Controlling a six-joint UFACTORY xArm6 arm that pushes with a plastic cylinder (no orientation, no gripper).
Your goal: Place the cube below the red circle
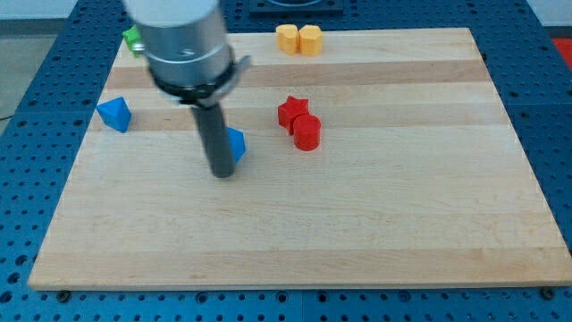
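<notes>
My tip (222,173) rests on the wooden board (357,233), left of centre. A blue cube (236,143) sits right behind the rod, touching its right side and partly hidden by it. The red circle, a short red cylinder (307,132), stands to the cube's right, near the board's middle. A red star (292,112) touches the cylinder on its upper left.
A blue triangular block (114,114) lies at the view's left. Two yellow blocks (298,38) sit side by side at the top edge. A green block (134,39) shows at the top left, mostly hidden behind the arm's grey body (183,40).
</notes>
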